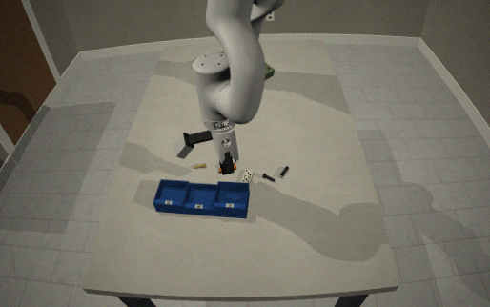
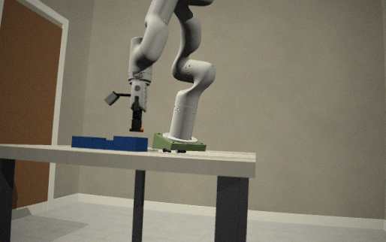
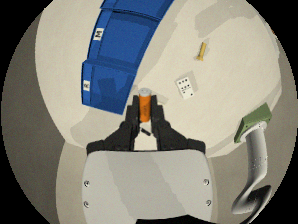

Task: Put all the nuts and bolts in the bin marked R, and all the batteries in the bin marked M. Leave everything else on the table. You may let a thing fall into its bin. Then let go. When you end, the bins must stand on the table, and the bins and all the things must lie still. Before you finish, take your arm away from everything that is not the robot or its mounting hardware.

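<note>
Above the table [image 1: 143, 257], the arm hangs just behind the blue three-part bin row [image 1: 202, 197]. The gripper [image 3: 144, 117] is closed narrow on an orange-tipped battery [image 3: 143, 99], held level. I judge it must come fully over the M compartment before release. Two dark bolts [image 1: 275, 174] lie near a domino [image 1: 247, 175].

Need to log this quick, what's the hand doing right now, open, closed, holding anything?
Hand: closed on an orange-tipped battery, above the table near the blue bins.
</note>
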`<action>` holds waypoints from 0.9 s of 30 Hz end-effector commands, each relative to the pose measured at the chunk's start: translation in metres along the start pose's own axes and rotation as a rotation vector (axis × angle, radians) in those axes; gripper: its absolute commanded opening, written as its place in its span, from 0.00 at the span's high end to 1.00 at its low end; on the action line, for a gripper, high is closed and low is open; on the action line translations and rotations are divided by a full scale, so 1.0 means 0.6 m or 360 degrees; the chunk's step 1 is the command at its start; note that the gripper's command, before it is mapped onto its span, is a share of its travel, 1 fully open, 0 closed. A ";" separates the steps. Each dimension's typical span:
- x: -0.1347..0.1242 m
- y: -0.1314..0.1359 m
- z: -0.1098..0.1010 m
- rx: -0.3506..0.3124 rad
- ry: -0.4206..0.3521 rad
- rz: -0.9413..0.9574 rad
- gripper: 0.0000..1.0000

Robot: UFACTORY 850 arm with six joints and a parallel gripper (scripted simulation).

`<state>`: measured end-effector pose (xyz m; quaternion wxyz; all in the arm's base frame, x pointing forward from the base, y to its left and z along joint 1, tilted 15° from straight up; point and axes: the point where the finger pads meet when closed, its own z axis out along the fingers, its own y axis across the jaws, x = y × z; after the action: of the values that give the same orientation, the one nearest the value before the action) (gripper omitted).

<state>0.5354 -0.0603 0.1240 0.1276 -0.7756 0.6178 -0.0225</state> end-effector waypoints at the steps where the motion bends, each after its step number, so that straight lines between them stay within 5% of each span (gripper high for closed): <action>1: 0.039 -0.015 0.000 -0.0006 0.0002 0.0228 1.00; 14: 0.142 -0.047 0.000 -0.0006 0.0003 0.0608 1.00; 27: 0.147 -0.050 0.000 -0.0006 0.0003 0.0608 1.00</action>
<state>0.5846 -0.1400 0.1190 0.1286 -0.6448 0.7534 0.0028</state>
